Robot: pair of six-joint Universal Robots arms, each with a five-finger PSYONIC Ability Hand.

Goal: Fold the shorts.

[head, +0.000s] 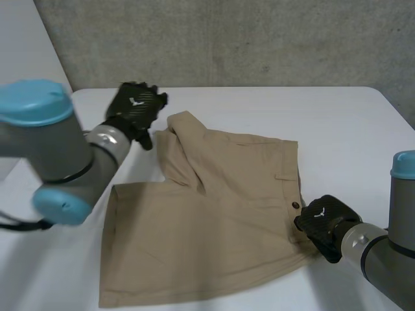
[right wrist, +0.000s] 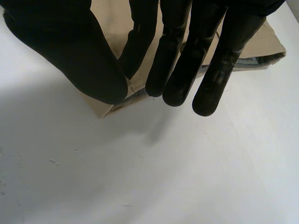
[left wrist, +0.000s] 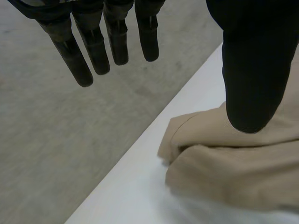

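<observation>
Closest to the lens is my left arm (head: 39,149), at the left of the frame. It ends in my left hand (head: 135,107) at the upper left, hovering well above the far leg's hem. Its fingers (left wrist: 77,65) are straight and spread away from the thumb, with nothing in them. Across the middle, the tan shorts (head: 214,220) lie on the white counter (head: 337,116), waistband to the right. The far leg is rumpled over itself and the near one lies flat. At the lower right, my right hand (head: 327,220) sits at the waistband edge beside the button (head: 296,205), fingers straight, gripping nothing. I judge the fold barely begun, with no clean halving yet.
</observation>
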